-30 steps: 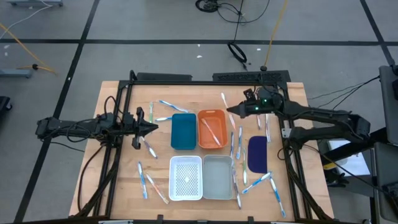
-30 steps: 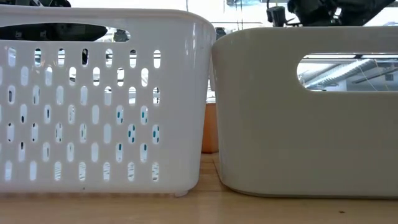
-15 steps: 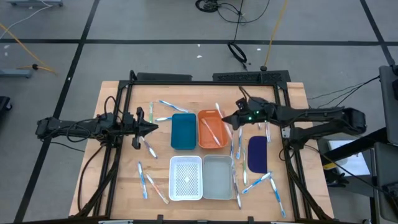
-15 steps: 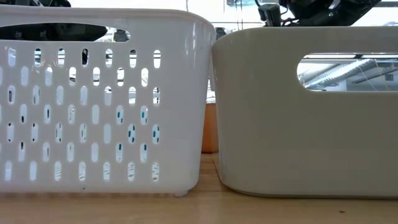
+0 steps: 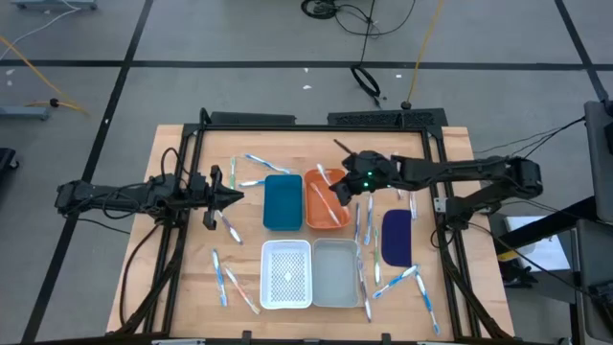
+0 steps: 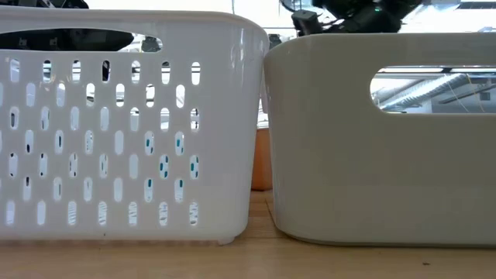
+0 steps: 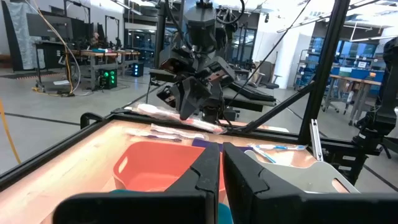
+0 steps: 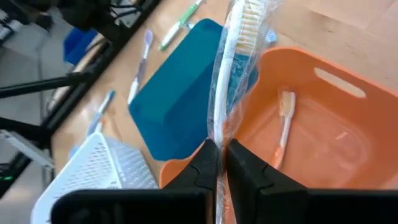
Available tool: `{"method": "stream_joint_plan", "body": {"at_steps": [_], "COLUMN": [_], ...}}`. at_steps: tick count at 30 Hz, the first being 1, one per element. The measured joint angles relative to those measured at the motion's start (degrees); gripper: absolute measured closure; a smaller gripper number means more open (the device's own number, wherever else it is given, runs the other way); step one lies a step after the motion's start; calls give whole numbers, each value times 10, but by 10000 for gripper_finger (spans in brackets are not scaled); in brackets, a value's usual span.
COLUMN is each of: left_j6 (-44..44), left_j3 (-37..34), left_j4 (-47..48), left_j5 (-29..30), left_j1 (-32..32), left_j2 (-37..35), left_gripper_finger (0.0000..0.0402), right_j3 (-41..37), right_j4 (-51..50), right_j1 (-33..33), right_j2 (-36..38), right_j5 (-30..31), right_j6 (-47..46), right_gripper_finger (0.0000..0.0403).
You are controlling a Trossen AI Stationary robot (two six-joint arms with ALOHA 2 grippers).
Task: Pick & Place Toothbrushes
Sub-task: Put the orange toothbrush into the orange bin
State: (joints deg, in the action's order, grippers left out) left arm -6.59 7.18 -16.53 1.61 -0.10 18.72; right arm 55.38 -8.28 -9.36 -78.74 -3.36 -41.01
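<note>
High view – right hand (image 5: pixel 347 185): over the orange tray (image 5: pixel 327 200), clamped on a wrapped toothbrush (image 5: pixel 327 178) that slants out past its tips.
High view – left hand (image 5: pixel 230 196): fingers together, nothing held, waiting at the left of the teal tray (image 5: pixel 283 201).
High view – loose toothbrushes (image 5: pixel 224 278): scattered on the wooden counter (image 5: pixel 172 153) around the four trays; one already lies in the orange tray; more beside the dark blue pad (image 5: pixel 397 237).
Low view – white slotted tray (image 6: pixel 124 124) and grey tray (image 6: pixel 380 132): they fill the picture; only part of an arm shows above the grey rim.
Left wrist view – left hand (image 7: pixel 221 163): tips pressed shut, pointed at the orange tray (image 7: pixel 163 165); the right hand (image 7: pixel 196 99) hangs above it.
Right wrist view – right hand (image 8: pixel 219 158): pinched on the toothbrush (image 8: pixel 231 62) at mid-handle, bristle end forward, over the orange tray (image 8: pixel 323 137).
Handling: judged light and stiff; the clear wrapper looks slick and may crinkle, so mid-handle is the sound hold.
Edges and room: the tray walls are low and its floor mostly open; the teal tray (image 8: pixel 180 99) sits just beside, so a drop wants to be well inside the orange rim.
</note>
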Motion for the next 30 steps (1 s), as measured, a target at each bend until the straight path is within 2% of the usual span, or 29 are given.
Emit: {"method": "stream_joint_plan", "body": {"at_steps": [10, 30], "left_j6": [0, -1], "left_j3": [0, 0], "left_j4": [0, 0], "left_j5": [0, 0], "left_j1": [0, 0], "left_j2": [0, 0], "left_gripper_finger": [382, 382], "right_j3": [61, 61], "right_j4": [-46, -51], "right_j1": [13, 12], "right_j2": [-94, -162], "right_j5": [6, 33], "right_j6": [27, 42], "right_gripper_finger": [394, 386]}}
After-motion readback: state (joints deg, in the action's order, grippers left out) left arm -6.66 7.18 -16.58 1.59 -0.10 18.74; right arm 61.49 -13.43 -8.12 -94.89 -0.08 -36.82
